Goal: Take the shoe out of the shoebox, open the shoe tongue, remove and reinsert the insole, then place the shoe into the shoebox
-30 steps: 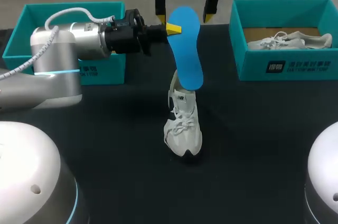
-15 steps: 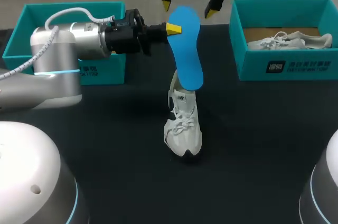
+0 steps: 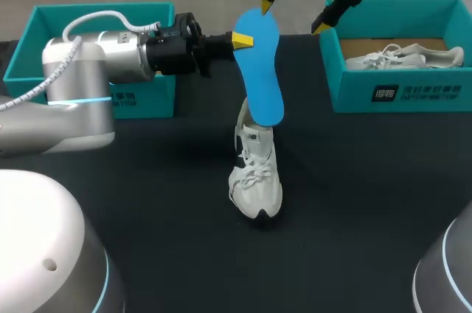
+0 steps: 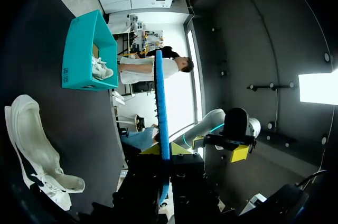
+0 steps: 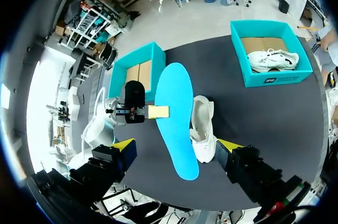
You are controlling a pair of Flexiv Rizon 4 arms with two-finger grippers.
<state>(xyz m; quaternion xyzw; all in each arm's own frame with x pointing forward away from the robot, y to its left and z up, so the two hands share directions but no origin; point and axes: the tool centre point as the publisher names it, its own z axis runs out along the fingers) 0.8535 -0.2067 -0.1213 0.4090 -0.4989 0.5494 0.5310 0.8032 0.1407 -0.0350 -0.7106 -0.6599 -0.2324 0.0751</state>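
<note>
Mid-table, shoe (image 3: 256,180): white, lying toe toward 6 o'clock, apart from both boxes.
Insole (image 3: 262,69): blue, held up at 12 o'clock of the shoe, lower end over its heel; contact cannot be told.
Left gripper (image 3: 242,40): in from 9 o'clock, pinching the Insole's edge near its upper end.
Right gripper (image 3: 293,18): at 1 o'clock of the Insole, fingers spread wide, clear of it.
Left box (image 3: 44,21): teal, at 10 o'clock.
Right box (image 3: 398,91): teal, at 2 o'clock, a second white shoe (image 3: 402,56) inside.
</note>
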